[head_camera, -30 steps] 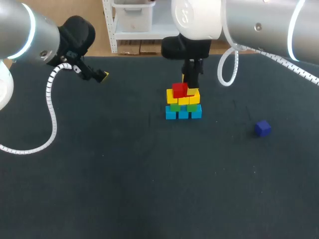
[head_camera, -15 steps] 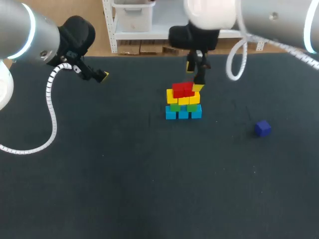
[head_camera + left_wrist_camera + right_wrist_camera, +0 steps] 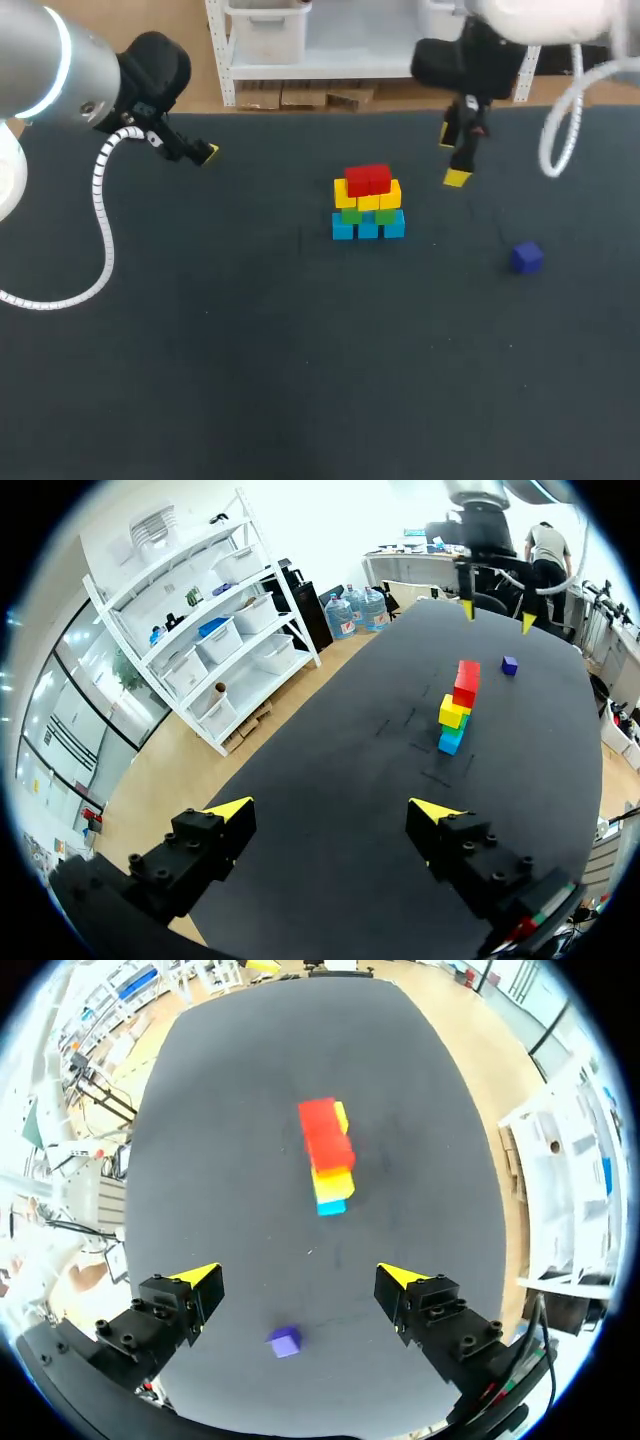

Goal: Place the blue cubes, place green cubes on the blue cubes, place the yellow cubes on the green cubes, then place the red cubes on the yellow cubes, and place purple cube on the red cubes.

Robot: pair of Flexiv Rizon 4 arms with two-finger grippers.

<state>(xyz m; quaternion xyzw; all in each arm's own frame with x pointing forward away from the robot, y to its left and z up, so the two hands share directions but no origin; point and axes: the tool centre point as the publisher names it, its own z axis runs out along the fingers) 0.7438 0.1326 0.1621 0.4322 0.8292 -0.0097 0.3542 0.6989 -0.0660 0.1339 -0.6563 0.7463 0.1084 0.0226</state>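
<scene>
Item: purple cube (image 3: 527, 257), loose on table (image 3: 250, 350), 4 o'clock from cube stack (image 3: 368, 203). Probably light, rigid and smooth; pinch opposite flat faces. right gripper (image 3: 452, 157): jaws wide, empty. left gripper (image 3: 332, 809): jaws wide, empty.

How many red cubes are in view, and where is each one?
2. One red cube and a second red cube sit side by side atop the yellow cubes; more could hide behind them.

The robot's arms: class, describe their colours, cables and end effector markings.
The left arm and right arm are silver-grey with black wrists and white coiled cables. The left end effector and right end effector are black, each with two yellow fingertips.
</scene>
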